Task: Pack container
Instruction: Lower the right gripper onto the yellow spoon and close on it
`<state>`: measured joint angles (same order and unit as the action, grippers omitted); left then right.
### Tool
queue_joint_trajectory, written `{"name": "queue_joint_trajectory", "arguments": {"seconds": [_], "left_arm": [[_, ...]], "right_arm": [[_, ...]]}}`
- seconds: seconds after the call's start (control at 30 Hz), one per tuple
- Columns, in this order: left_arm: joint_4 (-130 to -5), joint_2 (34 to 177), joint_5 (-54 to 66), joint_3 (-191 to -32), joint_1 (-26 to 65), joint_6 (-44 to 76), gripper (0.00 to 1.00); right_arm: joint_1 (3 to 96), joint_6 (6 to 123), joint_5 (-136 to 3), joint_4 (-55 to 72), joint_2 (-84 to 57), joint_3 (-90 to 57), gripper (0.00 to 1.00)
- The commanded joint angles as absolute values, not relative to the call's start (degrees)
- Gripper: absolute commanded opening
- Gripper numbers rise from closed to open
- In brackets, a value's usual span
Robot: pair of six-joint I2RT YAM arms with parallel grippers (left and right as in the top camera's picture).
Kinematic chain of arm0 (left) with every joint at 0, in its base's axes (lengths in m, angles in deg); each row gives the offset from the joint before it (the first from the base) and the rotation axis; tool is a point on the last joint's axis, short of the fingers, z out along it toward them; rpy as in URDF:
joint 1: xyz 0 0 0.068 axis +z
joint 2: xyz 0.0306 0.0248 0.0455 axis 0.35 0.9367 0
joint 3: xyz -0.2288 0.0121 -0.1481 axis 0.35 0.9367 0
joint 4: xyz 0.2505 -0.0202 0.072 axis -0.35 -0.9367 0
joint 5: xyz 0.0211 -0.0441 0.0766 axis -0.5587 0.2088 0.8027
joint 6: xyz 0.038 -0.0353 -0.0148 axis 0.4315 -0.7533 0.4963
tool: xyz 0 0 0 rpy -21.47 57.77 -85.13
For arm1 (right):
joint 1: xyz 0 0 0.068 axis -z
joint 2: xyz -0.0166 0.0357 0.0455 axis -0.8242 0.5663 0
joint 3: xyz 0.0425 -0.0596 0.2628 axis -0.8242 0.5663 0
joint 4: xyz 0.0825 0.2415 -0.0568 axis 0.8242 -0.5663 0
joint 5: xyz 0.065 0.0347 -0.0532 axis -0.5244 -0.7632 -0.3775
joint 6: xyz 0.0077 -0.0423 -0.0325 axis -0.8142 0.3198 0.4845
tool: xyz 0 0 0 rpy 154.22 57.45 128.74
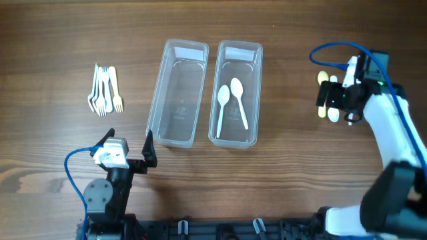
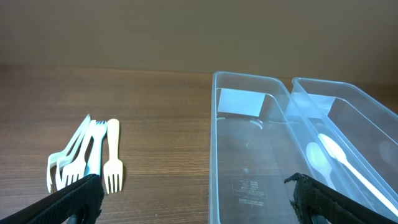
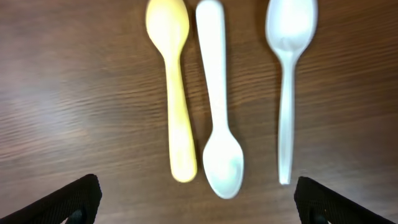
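Observation:
Two clear plastic containers stand side by side mid-table. The left container (image 1: 177,113) (image 2: 249,186) is empty. The right container (image 1: 235,59) (image 2: 373,124) holds two white spoons (image 1: 231,101) (image 2: 329,152). Several pale forks (image 1: 105,90) (image 2: 87,158) lie in a bunch to the left. My left gripper (image 1: 129,143) (image 2: 196,202) is open and empty, low in front of the left container. My right gripper (image 1: 328,97) (image 3: 199,205) hovers open over three loose spoons at the right: a yellow spoon (image 3: 174,93), a white spoon (image 3: 217,112) and a translucent spoon (image 3: 289,81).
Brown wooden tabletop (image 1: 293,147) all round. Blue cables loop from both arms. The right arm's white body (image 1: 393,127) reaches in from the lower right.

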<state>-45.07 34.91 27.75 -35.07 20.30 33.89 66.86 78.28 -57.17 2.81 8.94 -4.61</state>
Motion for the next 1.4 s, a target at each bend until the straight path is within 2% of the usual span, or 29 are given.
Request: {"name": "queue_joint_trajectory", "arguments": {"seconds": [0.0, 0.27, 0.5, 0.63, 0.67, 0.77, 0.83, 0.87, 1.0, 1.37], "left_arm": [[-44.9, 34.5, 27.1, -34.7, 20.7, 35.0, 1.0], [-44.9, 34.5, 27.1, -34.7, 20.7, 35.0, 1.0], [-44.9, 34.5, 27.1, -34.7, 20.7, 35.0, 1.0], [-44.9, 34.5, 27.1, -34.7, 20.7, 35.0, 1.0], [-44.9, 34.5, 27.1, -34.7, 20.7, 35.0, 1.0], [-44.9, 34.5, 27.1, -34.7, 20.7, 35.0, 1.0], [-44.9, 34.5, 27.1, -34.7, 20.7, 35.0, 1.0], [-44.9, 34.5, 27.1, -34.7, 20.7, 35.0, 1.0], [-44.9, 34.5, 27.1, -34.7, 20.7, 35.0, 1.0], [-44.9, 34.5, 27.1, -34.7, 20.7, 35.0, 1.0]], "right_arm": [[67.0, 76.8, -58.3, 4.3, 12.6, -5.3, 0.99], [67.0, 76.8, -58.2, 8.5, 16.4, -5.3, 0.95], [66.9, 76.9, -61.1, 10.4, 16.8, -5.3, 0.83], [66.9, 77.0, -61.1, 10.9, 16.9, -5.3, 0.69], [66.9, 77.1, -61.1, 11.1, 17.1, -5.3, 0.62], [66.9, 77.3, -61.1, 12.2, 17.6, -4.9, 0.52], [66.9, 77.4, -61.1, 13.2, 17.9, -4.3, 0.4], [66.9, 77.4, -61.1, 13.3, 18.2, -4.3, 0.38], [66.9, 78.0, -61.1, 14.1, 19.4, -4.3, 0.33], [66.9, 80.0, -63.1, 16.5, 22.3, -4.3, 0.33]]}}
